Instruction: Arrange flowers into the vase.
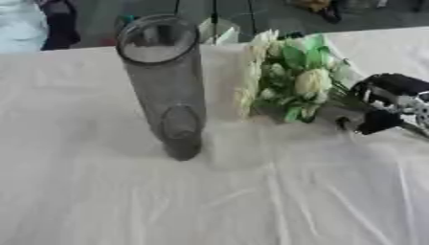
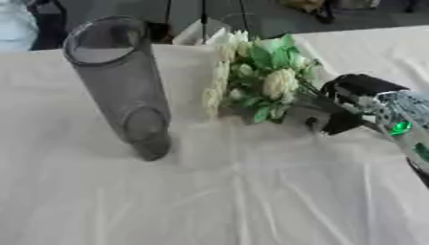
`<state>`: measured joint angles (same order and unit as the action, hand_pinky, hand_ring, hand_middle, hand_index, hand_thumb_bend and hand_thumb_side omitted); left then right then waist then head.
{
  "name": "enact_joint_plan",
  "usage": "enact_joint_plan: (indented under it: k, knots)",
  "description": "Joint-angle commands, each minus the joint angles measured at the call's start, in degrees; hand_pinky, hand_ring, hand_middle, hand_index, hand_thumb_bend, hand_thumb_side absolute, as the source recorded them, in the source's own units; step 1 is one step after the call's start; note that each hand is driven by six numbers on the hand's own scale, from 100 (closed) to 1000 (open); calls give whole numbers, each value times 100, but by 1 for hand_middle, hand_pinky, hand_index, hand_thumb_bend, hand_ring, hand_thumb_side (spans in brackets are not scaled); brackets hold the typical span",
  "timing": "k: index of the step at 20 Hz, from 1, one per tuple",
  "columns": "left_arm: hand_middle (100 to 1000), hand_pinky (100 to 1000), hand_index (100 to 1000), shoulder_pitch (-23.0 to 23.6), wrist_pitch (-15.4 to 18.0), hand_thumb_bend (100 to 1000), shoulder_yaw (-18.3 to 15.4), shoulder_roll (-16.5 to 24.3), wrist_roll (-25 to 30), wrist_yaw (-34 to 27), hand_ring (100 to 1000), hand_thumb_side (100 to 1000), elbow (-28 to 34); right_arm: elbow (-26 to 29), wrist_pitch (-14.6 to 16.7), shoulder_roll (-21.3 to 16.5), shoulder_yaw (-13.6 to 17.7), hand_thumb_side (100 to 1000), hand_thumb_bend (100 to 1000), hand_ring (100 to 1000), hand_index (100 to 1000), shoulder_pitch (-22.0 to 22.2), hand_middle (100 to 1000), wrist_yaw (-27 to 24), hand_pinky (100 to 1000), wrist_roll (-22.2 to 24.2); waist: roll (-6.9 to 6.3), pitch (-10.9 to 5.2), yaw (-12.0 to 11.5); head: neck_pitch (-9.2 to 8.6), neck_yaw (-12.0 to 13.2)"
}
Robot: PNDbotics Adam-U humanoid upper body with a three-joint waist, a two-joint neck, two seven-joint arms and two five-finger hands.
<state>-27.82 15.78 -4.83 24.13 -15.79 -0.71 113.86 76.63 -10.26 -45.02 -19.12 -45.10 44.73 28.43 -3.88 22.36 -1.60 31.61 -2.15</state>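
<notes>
Closing on the stems, right hand (image 2: 335, 112) curled round the flowers (image 2: 264, 79), blooms lying just beside the upright vase (image 2: 117, 81), on the white tablecloth (image 2: 234, 201).

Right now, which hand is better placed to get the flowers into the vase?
Right. The right hand already has its fingers around the stems of the flowers, just right of the upright, empty vase on the table. The left hand shows in neither view.

The black and silver right hand (image 2: 335, 117) is covering the lower stems of the pale cream and green flower bunch (image 2: 264, 79). Blur is smearing its fingers. The picture's right edge is cutting off its arm.
</notes>
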Motion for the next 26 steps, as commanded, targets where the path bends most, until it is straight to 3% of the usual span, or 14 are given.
enact_joint_plan:
  k: [1,4,9,14,15,16,17,21,26]
  knots:
    - [823,663,880,-89,5,100,-8,85,21,-22,849,1000,73,-83,49,-41,-2,486,301,673,832,-82,689,38,592,0,7,9,-24,-82,-27]
    - [821,663,880,-98,4,100,-4,77,22,-26,848,1000,73,-171,48,-7,0,469,274,645,828,-111,682,68,584,-30,8,30,-41,-104,-42]
    - [818,661,879,-101,0,100,1,68,27,-26,845,1000,73,-317,-19,65,43,462,162,544,752,-147,565,55,486,-312,-3,58,-67,-112,-56]
    - [818,661,879,-104,1,100,3,67,31,-25,845,1000,73,-363,-41,79,28,462,162,544,752,-151,565,17,486,-475,-4,65,-71,-110,-57]
    - [817,659,878,-103,0,100,5,66,34,-25,844,1000,73,-359,-42,78,32,442,100,453,659,-158,473,16,317,-495,-3,69,-71,-113,-57]
    - [816,657,877,-102,-2,100,8,67,41,-22,841,1000,73,-341,-43,73,41,435,100,350,566,-162,374,9,243,-526,-4,75,-70,-112,-55]
    - [816,657,877,-99,-5,100,7,68,46,-19,841,1000,73,-317,-44,63,48,435,100,350,566,-158,374,-14,243,-544,-5,78,-69,-110,-54]
    - [816,656,877,-94,-9,100,6,70,50,-16,839,1000,73,-215,-65,30,57,461,100,220,431,-144,213,-157,148,-572,-7,81,-61,-108,-55]
    - [814,654,877,-94,-14,100,12,58,59,-16,834,1000,73,-266,-141,67,87,440,100,150,350,-164,128,-314,100,-752,-15,83,-56,-143,-70]
